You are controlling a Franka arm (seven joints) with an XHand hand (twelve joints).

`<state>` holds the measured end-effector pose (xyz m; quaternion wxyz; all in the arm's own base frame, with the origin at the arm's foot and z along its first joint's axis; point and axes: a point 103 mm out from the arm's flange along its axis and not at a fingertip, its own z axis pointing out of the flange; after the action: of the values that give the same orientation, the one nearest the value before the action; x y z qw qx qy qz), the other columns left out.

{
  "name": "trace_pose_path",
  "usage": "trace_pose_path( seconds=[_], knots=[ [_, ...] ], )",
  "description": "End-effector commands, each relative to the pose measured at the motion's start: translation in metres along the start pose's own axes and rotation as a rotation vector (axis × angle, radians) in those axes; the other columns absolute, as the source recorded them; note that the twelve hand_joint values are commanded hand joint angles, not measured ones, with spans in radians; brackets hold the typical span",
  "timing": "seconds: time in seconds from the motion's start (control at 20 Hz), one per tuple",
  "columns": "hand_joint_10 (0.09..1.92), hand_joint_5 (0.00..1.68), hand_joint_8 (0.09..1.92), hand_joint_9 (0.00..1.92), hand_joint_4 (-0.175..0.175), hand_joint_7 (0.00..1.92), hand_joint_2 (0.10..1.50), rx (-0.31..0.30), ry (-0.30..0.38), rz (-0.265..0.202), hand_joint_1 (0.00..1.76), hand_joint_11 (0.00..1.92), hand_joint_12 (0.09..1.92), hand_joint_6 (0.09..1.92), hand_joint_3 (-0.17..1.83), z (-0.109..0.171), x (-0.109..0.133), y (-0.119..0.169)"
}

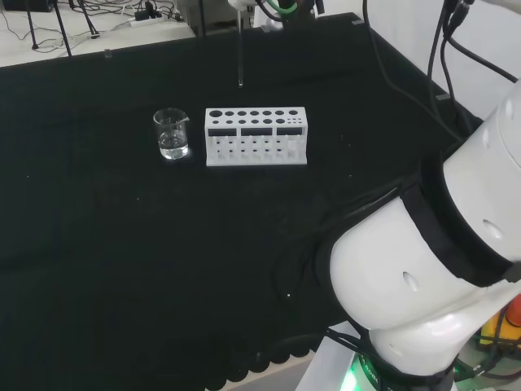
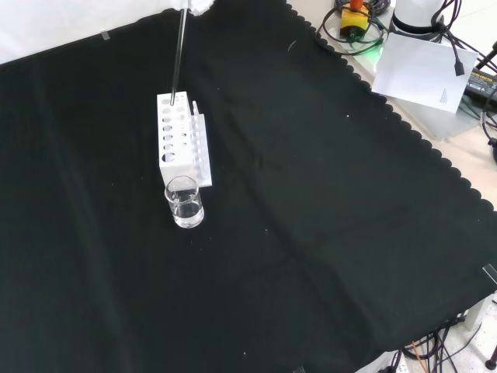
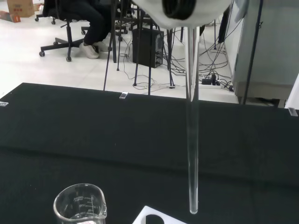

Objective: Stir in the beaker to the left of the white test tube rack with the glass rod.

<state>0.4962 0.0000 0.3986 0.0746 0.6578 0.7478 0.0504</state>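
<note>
Beaker (image 2: 185,202) — clear liquid inside — beside white rack (image 2: 181,138).

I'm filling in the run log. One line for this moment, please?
phase: approach | rod: hanging upright above cloth, tip clear of rack | beaker: left of rack in head view, some clear liquid, not yet stirred

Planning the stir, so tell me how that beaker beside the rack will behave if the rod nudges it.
The beaker is small clear glass, so probably light and breakable. It holds only a little liquid, so a sideways nudge from the glass rod may slide or tip it. Standing free on the black cloth, it may drag rather than glide.
</note>
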Motion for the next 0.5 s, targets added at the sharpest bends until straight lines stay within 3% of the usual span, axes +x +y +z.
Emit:
trace_pose_path(
  seconds=[0.05, 0.5],
  knots=[
    [0.94, 1.14, 1.05, 1.59, -0.175, 1.15, 0.99, 0.003, 0.010, -0.009, 1.30, 1.42, 1.12, 0.44, 0.12, 0.001, 0.003, 0.003],
    [0.94, 1.15, 1.04, 1.59, -0.175, 1.16, 1.00, -0.009, 0.043, -0.079, 1.30, 1.42, 1.12, 0.43, 0.11, -0.008, 0.036, 0.023]
  ],
)
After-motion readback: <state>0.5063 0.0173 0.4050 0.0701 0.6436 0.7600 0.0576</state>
